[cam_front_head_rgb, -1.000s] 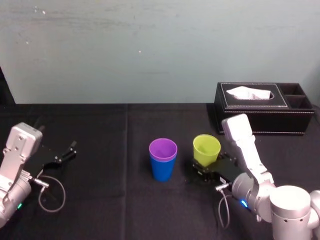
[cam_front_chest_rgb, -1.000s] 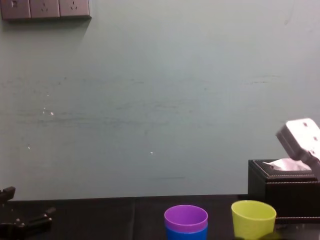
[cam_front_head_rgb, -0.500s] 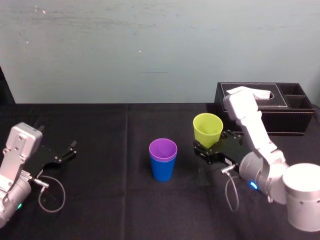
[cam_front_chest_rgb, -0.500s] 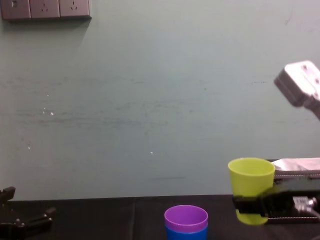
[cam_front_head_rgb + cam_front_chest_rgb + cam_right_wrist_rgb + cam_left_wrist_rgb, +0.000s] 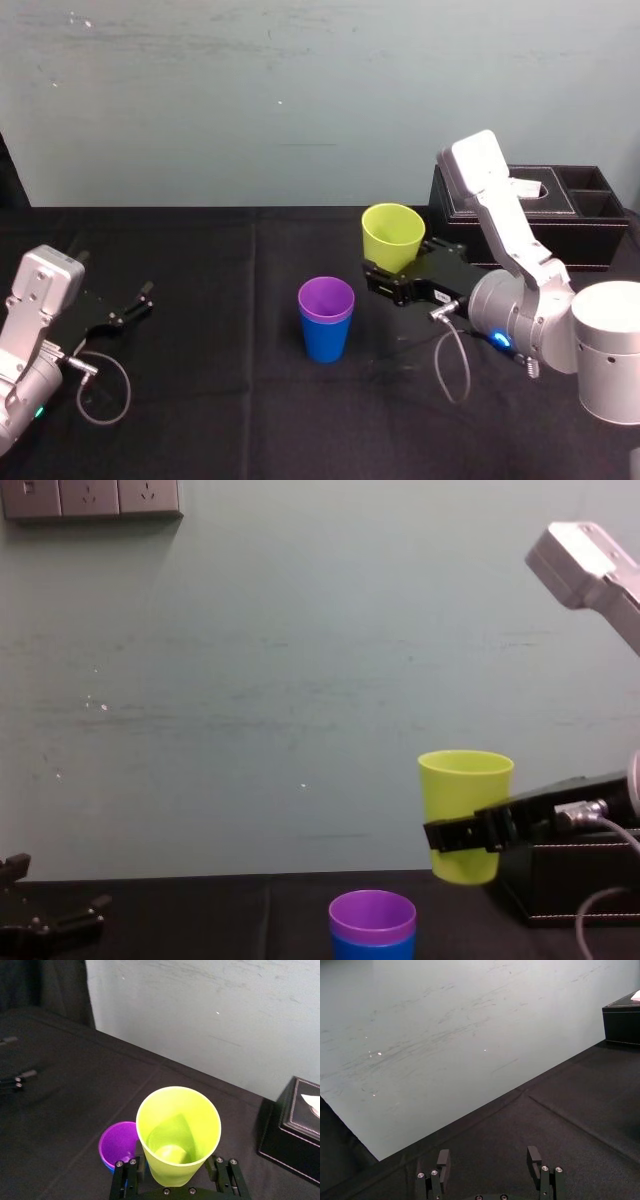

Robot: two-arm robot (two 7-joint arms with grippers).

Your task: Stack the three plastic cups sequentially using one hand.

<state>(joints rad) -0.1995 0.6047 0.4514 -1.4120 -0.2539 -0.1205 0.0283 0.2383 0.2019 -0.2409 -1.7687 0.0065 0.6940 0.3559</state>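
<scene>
Head view: right gripper point(image 5: 385, 277) is clenched on the yellow-green cup point(image 5: 392, 235). The cup is upright and clear of the table point(image 5: 220, 400), at roughly 1 o'clock from the purple cup point(image 5: 326, 298). Purple cup sits nested in the blue cup point(image 5: 325, 340), with its rim above the blue one. Black tissue box point(image 5: 590, 235) stands at 2 o'clock from that pair, well apart. Left gripper point(image 5: 135, 305) rests at 9 o'clock, idle.

Left wrist view: the left gripper's fingers point(image 5: 443, 1157) are spread, with nothing between them.

Right wrist view: jaws bear on opposite sides of the yellow-green cup point(image 5: 178, 1130), below its middle. The cup is empty. Purple cup point(image 5: 116, 1142) lies lower down and to one side, not beneath the held base.

Chest view: the held cup's base hangs above the purple rim, offset toward 2 o'clock, with no contact.

Assessment: the cups appear light, thin-walled, smooth and tapered. They are likely slippery and liable to flex under a hard squeeze. A moderate hold on opposite walls is suitable. Only the short section below the jaws can enter the purple cup before the fingers meet its rim. Release just above seating is therefore probably required.
</scene>
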